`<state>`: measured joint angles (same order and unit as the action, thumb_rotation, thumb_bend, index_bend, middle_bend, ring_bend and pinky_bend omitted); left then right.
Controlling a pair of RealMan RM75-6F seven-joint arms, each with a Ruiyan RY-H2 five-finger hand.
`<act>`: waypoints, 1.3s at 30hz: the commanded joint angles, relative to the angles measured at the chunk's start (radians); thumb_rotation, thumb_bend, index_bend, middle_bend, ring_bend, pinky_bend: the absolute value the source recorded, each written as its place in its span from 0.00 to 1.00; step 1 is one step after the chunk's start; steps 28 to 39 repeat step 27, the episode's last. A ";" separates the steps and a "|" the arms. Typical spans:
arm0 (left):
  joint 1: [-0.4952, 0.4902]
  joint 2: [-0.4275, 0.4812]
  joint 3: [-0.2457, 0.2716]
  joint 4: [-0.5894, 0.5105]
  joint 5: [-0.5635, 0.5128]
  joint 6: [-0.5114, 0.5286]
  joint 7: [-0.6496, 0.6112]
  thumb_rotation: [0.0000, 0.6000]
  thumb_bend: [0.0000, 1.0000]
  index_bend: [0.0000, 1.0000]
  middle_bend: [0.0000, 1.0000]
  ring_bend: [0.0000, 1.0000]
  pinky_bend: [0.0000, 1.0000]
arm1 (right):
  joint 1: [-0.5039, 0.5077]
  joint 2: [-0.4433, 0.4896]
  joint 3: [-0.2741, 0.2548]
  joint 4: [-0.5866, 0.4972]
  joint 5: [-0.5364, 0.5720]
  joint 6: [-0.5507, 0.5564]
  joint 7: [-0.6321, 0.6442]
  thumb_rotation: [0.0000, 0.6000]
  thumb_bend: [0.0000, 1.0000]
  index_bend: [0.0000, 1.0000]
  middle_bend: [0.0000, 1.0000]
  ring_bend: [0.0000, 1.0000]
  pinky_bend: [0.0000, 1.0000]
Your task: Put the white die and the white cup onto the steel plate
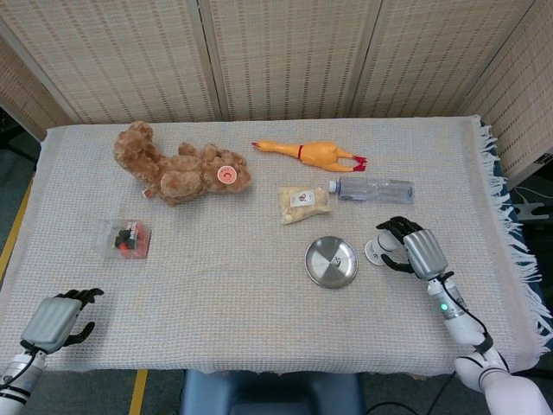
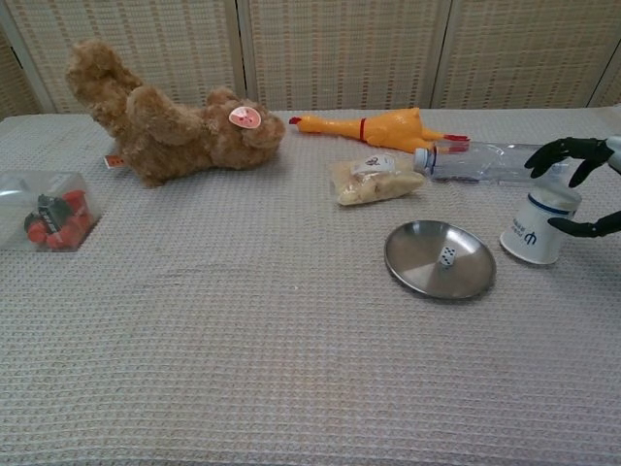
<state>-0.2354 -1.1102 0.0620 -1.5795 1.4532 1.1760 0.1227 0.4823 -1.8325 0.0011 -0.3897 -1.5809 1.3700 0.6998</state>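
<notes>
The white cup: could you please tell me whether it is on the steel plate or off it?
Off it. The white cup stands on the cloth just right of the steel plate, rim down.

Right hand (image 1: pixel 413 248) sits low over the right side of the table, palm facing left, dark fingers (image 2: pixel 568 149) spread apart and curved around the white cup (image 2: pixel 537 226) without clearly gripping it; upper fingers arch above the upturned base, lower ones reach past its side. Right forearm runs back toward the bottom-right corner, wrist roughly straight. Left hand (image 1: pixel 56 317) rests at the near-left table edge, back of hand up, fingers loosely curled and apart, holding nothing.
</notes>
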 commanded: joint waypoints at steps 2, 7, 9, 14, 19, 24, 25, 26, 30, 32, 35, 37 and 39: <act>0.000 0.000 0.001 -0.001 0.000 -0.001 0.002 1.00 0.36 0.24 0.33 0.30 0.45 | -0.019 0.036 -0.013 -0.045 -0.016 0.030 -0.061 1.00 0.14 0.10 0.11 0.01 0.15; -0.001 -0.002 0.002 0.000 -0.001 -0.004 0.008 1.00 0.36 0.24 0.33 0.30 0.45 | -0.068 0.102 -0.013 -0.158 -0.036 0.168 -0.195 1.00 0.13 0.01 0.03 0.00 0.08; -0.001 -0.001 0.002 0.000 -0.001 -0.005 0.009 1.00 0.36 0.24 0.33 0.30 0.45 | -0.098 0.131 -0.010 -0.221 -0.040 0.233 -0.276 1.00 0.13 0.00 0.03 0.00 0.07; 0.000 -0.001 0.000 0.001 -0.008 -0.005 0.013 1.00 0.36 0.24 0.33 0.30 0.45 | -0.191 0.253 -0.020 -0.484 -0.054 0.360 -0.549 1.00 0.13 0.00 0.03 0.00 0.07; 0.005 0.007 0.000 -0.011 -0.002 0.009 0.012 1.00 0.36 0.24 0.33 0.30 0.45 | -0.248 0.389 -0.038 -0.770 0.003 0.284 -0.774 1.00 0.13 0.00 0.01 0.00 0.07; 0.008 0.009 0.004 -0.017 0.012 0.019 0.012 1.00 0.36 0.24 0.33 0.30 0.45 | -0.254 0.477 -0.038 -0.953 0.077 0.167 -0.914 1.00 0.13 0.00 0.00 0.00 0.07; 0.007 0.008 0.004 -0.016 0.015 0.019 0.011 1.00 0.36 0.24 0.33 0.30 0.45 | -0.253 0.490 -0.037 -0.980 0.089 0.144 -0.935 1.00 0.13 0.00 0.00 0.00 0.07; 0.006 0.006 0.004 -0.015 0.016 0.018 0.011 1.00 0.36 0.24 0.33 0.30 0.45 | -0.253 0.498 -0.037 -0.997 0.095 0.131 -0.947 1.00 0.13 0.00 0.00 0.00 0.08; 0.005 0.004 0.004 -0.013 0.017 0.017 0.010 1.00 0.36 0.24 0.33 0.30 0.45 | -0.253 0.506 -0.036 -1.014 0.100 0.119 -0.960 1.00 0.13 0.00 0.00 0.00 0.08; 0.005 0.004 0.004 -0.013 0.017 0.017 0.010 1.00 0.36 0.24 0.33 0.30 0.45 | -0.253 0.506 -0.036 -1.014 0.100 0.119 -0.960 1.00 0.13 0.00 0.00 0.00 0.08; 0.005 0.004 0.004 -0.013 0.017 0.017 0.010 1.00 0.36 0.24 0.33 0.30 0.45 | -0.253 0.506 -0.036 -1.014 0.100 0.119 -0.960 1.00 0.13 0.00 0.00 0.00 0.08; 0.005 0.004 0.004 -0.013 0.017 0.017 0.010 1.00 0.36 0.24 0.33 0.30 0.45 | -0.253 0.506 -0.036 -1.014 0.100 0.119 -0.960 1.00 0.13 0.00 0.00 0.00 0.08; 0.005 0.004 0.004 -0.013 0.017 0.017 0.010 1.00 0.36 0.24 0.33 0.30 0.45 | -0.253 0.506 -0.036 -1.014 0.100 0.119 -0.960 1.00 0.13 0.00 0.00 0.00 0.08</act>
